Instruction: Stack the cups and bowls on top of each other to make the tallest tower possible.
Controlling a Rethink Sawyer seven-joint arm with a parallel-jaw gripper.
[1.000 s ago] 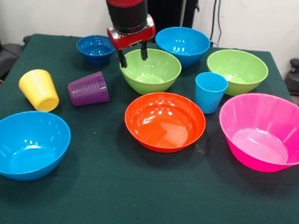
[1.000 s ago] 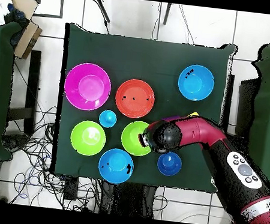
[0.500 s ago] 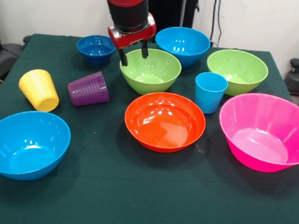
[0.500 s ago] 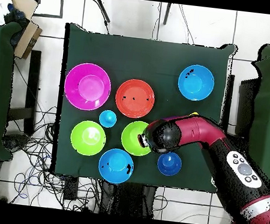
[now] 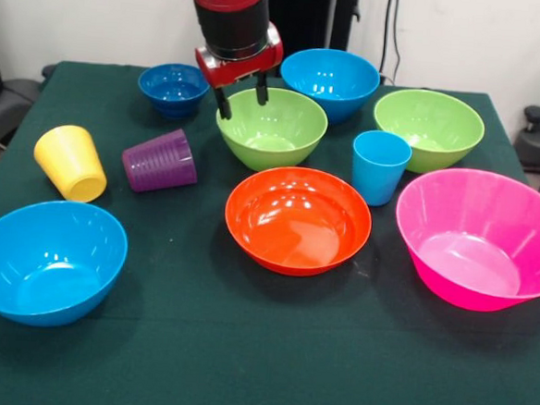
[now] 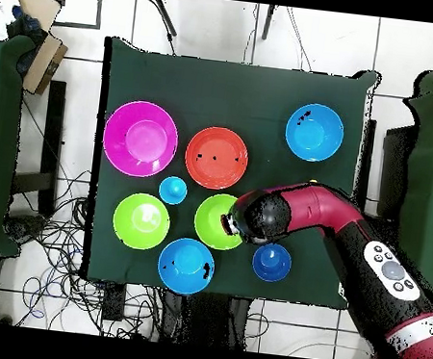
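My gripper (image 5: 243,104) hangs open and empty over the near-left rim of a lime green bowl (image 5: 271,128), one finger on each side of the rim. In the overhead view the gripper (image 6: 229,226) covers part of that bowl (image 6: 213,213). A small dark blue bowl (image 5: 173,87) stands to its left. A yellow cup (image 5: 70,162) and a ribbed purple cup (image 5: 160,160) lie on their sides at the left; the arm hides both from overhead. A light blue cup (image 5: 380,166) stands upright. An orange bowl (image 5: 298,218) sits in the middle.
All bowls stand apart on the dark green table (image 5: 241,358): a large pink bowl (image 5: 479,237) at the right, a second lime green bowl (image 5: 429,128) behind it, one light blue bowl (image 5: 329,80) at the back, another light blue bowl (image 5: 45,259) at the front left.
The gripper has risen slightly over the green bowl's rim. Nothing else has moved.
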